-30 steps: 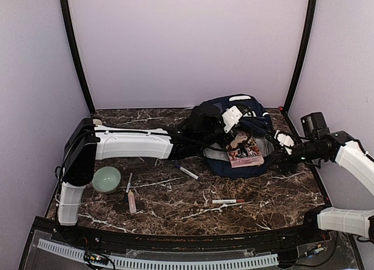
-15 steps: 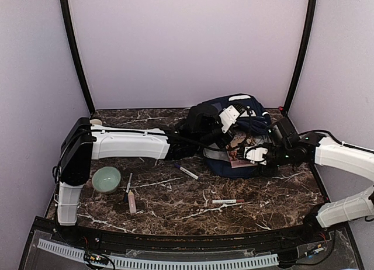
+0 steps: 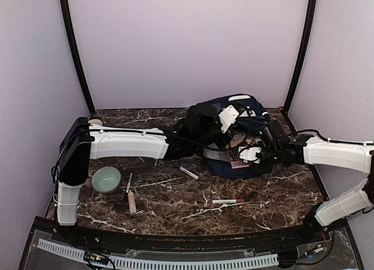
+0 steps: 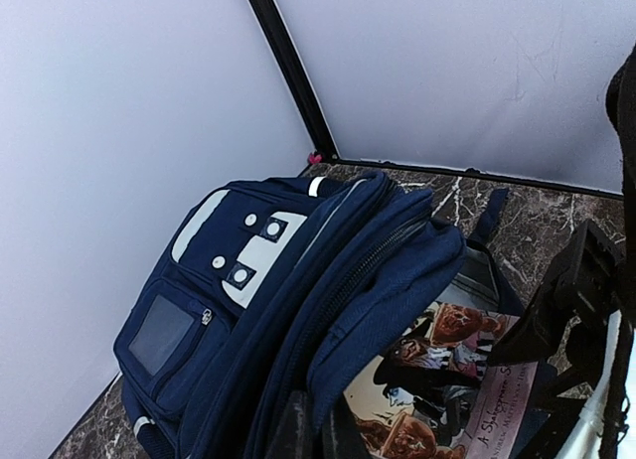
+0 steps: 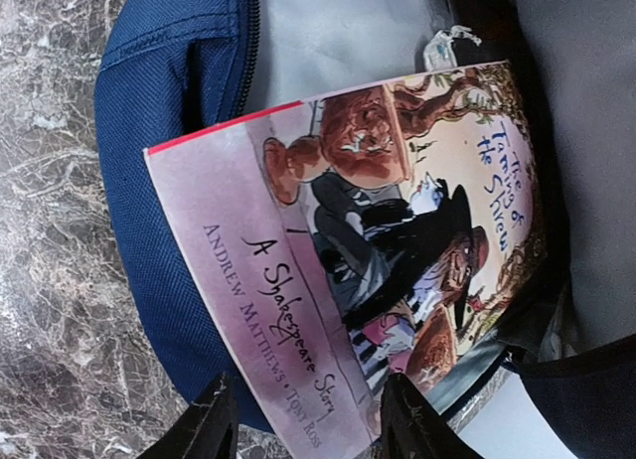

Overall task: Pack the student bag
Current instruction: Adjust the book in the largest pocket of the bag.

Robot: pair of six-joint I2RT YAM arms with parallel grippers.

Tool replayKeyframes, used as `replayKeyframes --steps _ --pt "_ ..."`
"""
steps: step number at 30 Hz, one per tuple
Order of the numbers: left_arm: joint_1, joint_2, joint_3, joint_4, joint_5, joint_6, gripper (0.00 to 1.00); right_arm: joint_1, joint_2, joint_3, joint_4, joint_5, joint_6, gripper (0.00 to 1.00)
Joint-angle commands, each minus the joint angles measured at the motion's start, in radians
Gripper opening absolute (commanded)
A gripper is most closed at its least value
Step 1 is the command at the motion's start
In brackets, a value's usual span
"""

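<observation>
Right wrist view: the right claw (image 5: 310, 424) stands partly wide, its tips straddling the lower corner of a Shakespeare storybook (image 5: 388, 230). The book lies half inside the grey-lined mouth of the student bag (image 5: 159, 181), at the back of the marbled surface (image 5: 45, 280), right of centre. The left claw (image 4: 313, 434) pinches the bag's flap, holding the mouth open. A skewed push could snag the book on the rim, and a slipped flap would shut the mouth.

Item: book (image 5: 397, 230), front cover, lying in the mouth of the student bag (image 5: 159, 181). In the right wrist view we read:
- "The Taming of the Shrew", at the cover's 3 o'clock
- "A Shakespeare Story", toward 7 o'clock
- "Andrew Matthews", at 8 o'clock
- "Tony Ross", at 6 o'clock
</observation>
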Motion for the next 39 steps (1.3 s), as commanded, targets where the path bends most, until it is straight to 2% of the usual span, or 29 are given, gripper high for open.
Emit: replayKeyframes --steps 1,10,11,14,15,19,30,39 --pt "-0.012 -0.123 0.002 0.087 0.028 -0.023 0.0 0.007 0.02 0.014 0.021 -0.022 -0.011 0.49" --pt "-0.012 -0.126 -0.01 0.087 0.034 -0.037 0.0 0.005 0.099 0.023 0.161 0.073 0.012 0.44" --pt "-0.012 -0.127 -0.011 0.086 0.037 -0.036 0.0 0.006 0.108 0.026 0.184 0.105 0.018 0.39" --pt "-0.012 -0.133 -0.014 0.082 0.053 -0.036 0.0 0.005 0.141 0.041 0.241 0.109 0.02 0.38" --pt "-0.012 -0.135 -0.018 0.082 0.057 -0.038 0.0 0.006 0.154 0.047 0.26 0.134 0.029 0.33" --pt "-0.013 -0.146 -0.027 0.08 0.064 -0.047 0.0 0.005 0.211 0.074 0.342 0.18 0.027 0.3" --pt "-0.016 -0.173 -0.054 0.069 0.093 -0.054 0.0 -0.01 0.397 0.083 0.602 0.298 -0.022 0.25" --pt "-0.019 -0.189 -0.085 0.077 0.101 -0.06 0.0 -0.02 0.446 0.05 0.731 0.354 -0.012 0.24"
